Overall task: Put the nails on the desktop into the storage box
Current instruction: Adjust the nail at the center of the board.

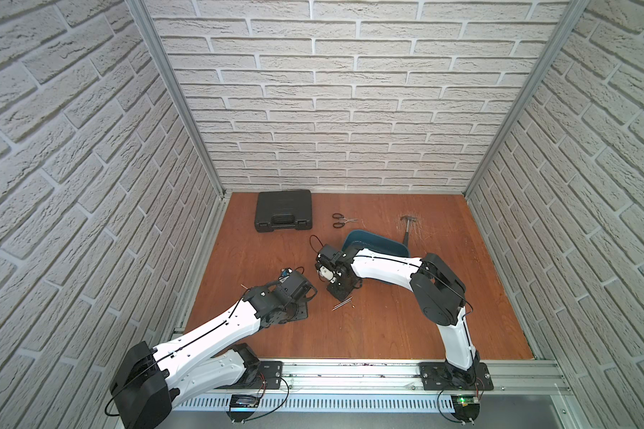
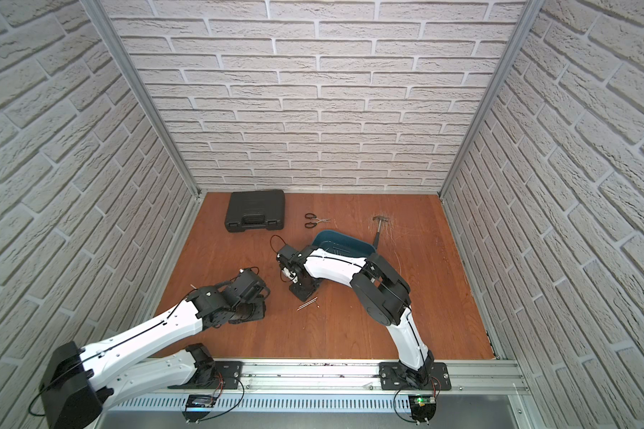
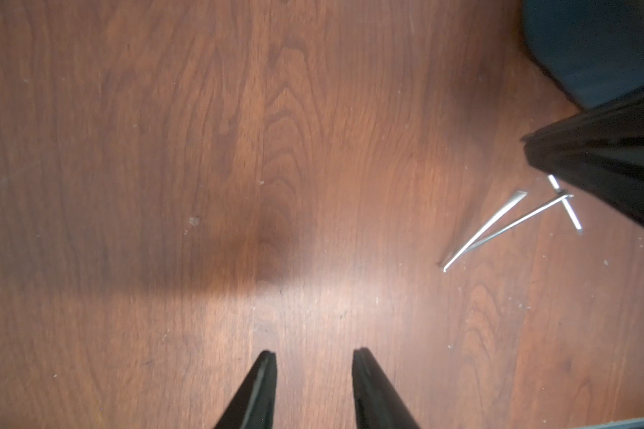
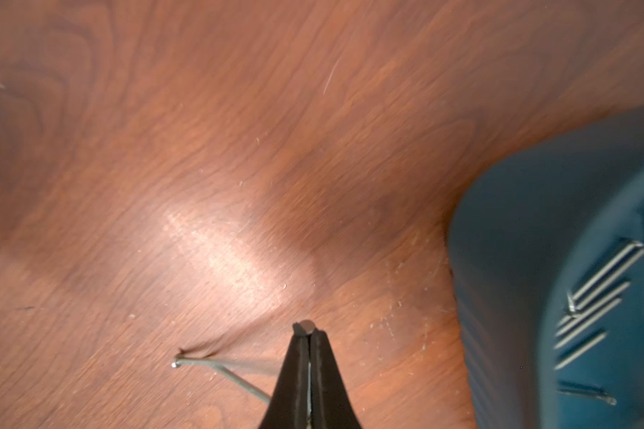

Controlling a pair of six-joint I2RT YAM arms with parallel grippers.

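Right gripper (image 4: 308, 334) is down low near the middle of the counter (image 1: 387, 315), jaws clamped together on one nail (image 4: 307, 327), its flat head poking out at the tips. Right beside those tips, two loose nails (image 4: 216, 366) lie flat on the wood, meeting at one end in a narrow V. The box (image 1: 372, 237) sits just behind the right gripper, toward the back edge and a little right of centre. The right wrist view catches several more nails (image 4: 603, 282) lying inside it. Over to the left gripper (image 3: 315, 353): it hangs above bare wood nearer the left edge, jaws apart, nothing between them. The case (image 1: 283, 210) is in the back-left corner, with the scissors (image 1: 343, 220) near it along the back. The hammer (image 1: 408, 230) lies just behind the box.
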